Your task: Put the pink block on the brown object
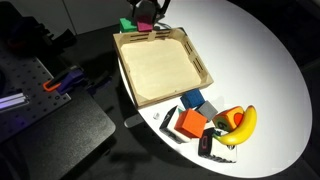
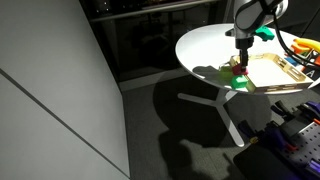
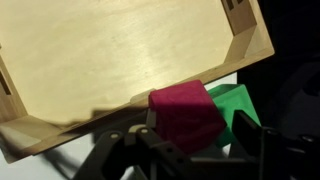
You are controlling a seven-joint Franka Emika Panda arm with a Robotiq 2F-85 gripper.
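Observation:
The pink block is a magenta cube held between my gripper's fingers at the outer edge of the brown object's rim. The brown object is a large square light-wood tray with a low rim, and its inside is bare. In an exterior view the gripper sits low at the tray's far edge, with the pink block under it. It also shows in an exterior view above the pink block. I cannot tell whether the block is off the table.
A green cube lies right beside the pink block, outside the tray, and shows in both exterior views. At the tray's near side lie an orange-red block, a banana and other small things. The round white table ends close by.

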